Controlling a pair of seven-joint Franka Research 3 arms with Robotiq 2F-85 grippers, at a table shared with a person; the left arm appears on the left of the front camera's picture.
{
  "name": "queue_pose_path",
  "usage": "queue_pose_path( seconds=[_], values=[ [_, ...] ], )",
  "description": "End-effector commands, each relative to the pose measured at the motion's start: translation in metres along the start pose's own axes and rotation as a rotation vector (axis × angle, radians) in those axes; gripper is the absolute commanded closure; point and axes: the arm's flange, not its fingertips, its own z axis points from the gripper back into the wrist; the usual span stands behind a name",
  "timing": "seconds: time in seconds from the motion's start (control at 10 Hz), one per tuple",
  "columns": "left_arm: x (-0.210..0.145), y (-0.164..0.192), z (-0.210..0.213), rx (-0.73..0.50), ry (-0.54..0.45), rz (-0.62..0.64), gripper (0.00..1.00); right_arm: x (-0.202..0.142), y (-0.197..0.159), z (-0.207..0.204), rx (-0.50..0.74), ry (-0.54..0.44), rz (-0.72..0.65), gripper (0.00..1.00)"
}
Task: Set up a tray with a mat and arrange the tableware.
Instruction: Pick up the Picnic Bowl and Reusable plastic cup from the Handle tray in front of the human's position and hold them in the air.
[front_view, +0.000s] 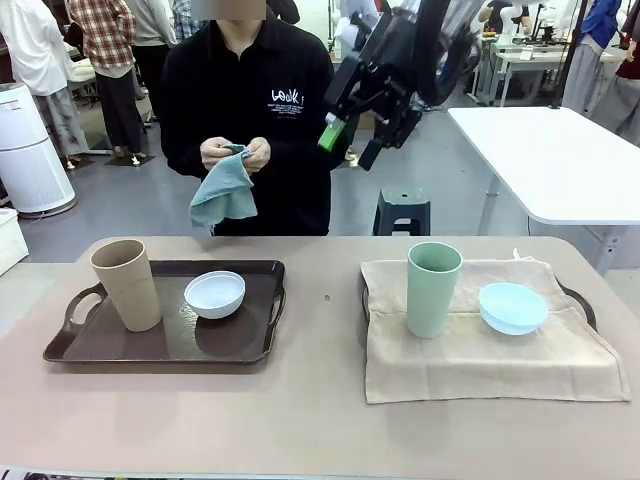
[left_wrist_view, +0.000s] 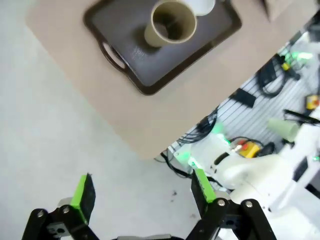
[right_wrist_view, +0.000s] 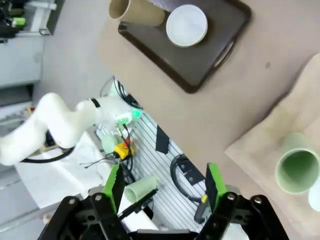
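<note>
On the left, a dark brown tray (front_view: 160, 350) holds a tan cup (front_view: 127, 283) and a white bowl (front_view: 215, 294). On the right, a beige mat (front_view: 480, 365) is draped over a second tray (front_view: 581, 301). A pale green cup (front_view: 433, 288) and a light blue bowl (front_view: 513, 307) stand on that mat. My right gripper (front_view: 350, 145) hangs open high above the table's far edge, holding nothing; the right wrist view shows its empty fingers (right_wrist_view: 164, 184) over the tan cup (right_wrist_view: 135, 11), white bowl (right_wrist_view: 186, 25) and green cup (right_wrist_view: 297, 170). My left gripper (left_wrist_view: 142, 190) is open and empty, off the table's near corner, with the tan cup (left_wrist_view: 170, 22) far below.
The person across the table holds a teal cloth (front_view: 225, 190) in both hands. A white table (front_view: 560, 160) and a dark stool (front_view: 402, 212) stand behind on the right. Cables and the robot's white base (left_wrist_view: 255, 170) lie beyond the table's near edge.
</note>
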Motion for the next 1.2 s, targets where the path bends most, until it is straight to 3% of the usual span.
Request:
queue_pose_path(
  seconds=[0.0,0.1,0.3,0.4,0.5,0.6,0.7,0.9,1.0,1.1],
  values=[
    [-0.002,-0.003,0.008,-0.022,-0.037,0.058,0.0,0.006,-0.002,-0.015,0.018,0.028,0.003,0.16],
    [0.0,0.0,0.0,0.0,0.0,0.0,0.0,0.012,-0.008,-0.024,-0.014,-0.006,-0.107,0.16],
    [0.014,0.021,-0.009,0.207,-0.093,-0.464,0.0,0.066,0.01,-0.083,-0.063,0.056,-0.141,0.16],
    [0.009,0.027,-0.026,0.255,-0.254,-0.726,0.0,0.086,0.018,-0.108,-0.062,0.091,-0.142,0.16],
    [0.014,0.031,-0.04,0.17,-0.334,-0.83,0.0,0.103,0.027,-0.131,-0.015,0.111,-0.088,0.16],
    [0.024,0.038,-0.047,0.031,-0.333,-0.757,0.0,0.106,0.029,-0.141,0.06,0.178,0.029,0.16],
    [0.026,0.024,-0.016,0.214,-0.095,-0.52,0.0,0.07,0.016,-0.134,-0.02,0.088,-0.108,0.16],
    [0.026,0.024,-0.016,0.214,-0.095,-0.52,0.0,0.07,0.016,-0.134,-0.02,0.088,-0.108,0.16],
    [0.028,0.032,-0.031,0.207,-0.176,-0.608,0.0,0.091,0.023,-0.153,0.013,0.114,-0.069,0.16],
    [0.027,0.049,-0.036,-0.002,-0.199,-0.827,0.0,0.106,0.021,-0.171,0.031,0.141,-0.096,0.16]
  ],
)
